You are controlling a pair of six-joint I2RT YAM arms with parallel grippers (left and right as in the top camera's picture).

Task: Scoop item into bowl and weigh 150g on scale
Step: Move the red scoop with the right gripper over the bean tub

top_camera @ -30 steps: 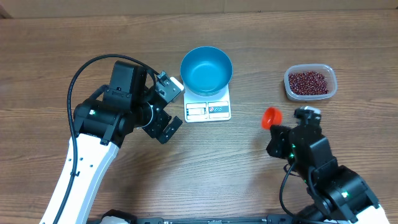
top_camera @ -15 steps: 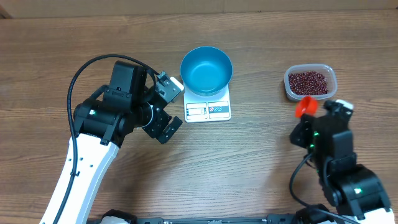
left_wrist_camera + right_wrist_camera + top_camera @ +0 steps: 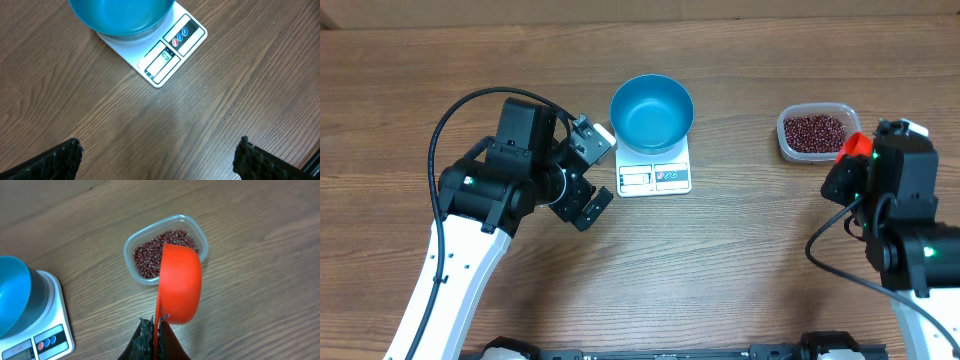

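Wood-grain surface point(image 3: 740, 260): carries all items. Left arm point(image 3: 485, 190), white w/ black joints, sits left of centre; left claw point(image 3: 594, 172) spread wide, nothing btwn fingers, aimed at the scale from its left side, close to it but apart. Right arm point(image 3: 905, 230) at far right edge; right claw point(image 3: 156, 337) pressed together, pinching the handle of an orange-red scoop. Scale point(image 3: 655, 177): white, flat, rectangular, approx. centre of surface; display and button strip on its near edge are uncovered; reading too small to make out. Bowl point(image 3: 652, 112): round, deep, blue, resting on far part of scale platform, overhanging the far edge; interior shows plain blue. Tub point(image 3: 782, 135): clear, rounded-rect., right of scale and well apart from it. Scoop point(image 3: 855, 146): cup turned on edge, off the surface, at tub's right near corner; per wrist view it overlaps the tub's near rim; contact w/ tub cannot be determined, cup interior not visible. Beans point(image 3: 813, 131): small, dark red-brown, loose pile inside tub, covering most of its floor.
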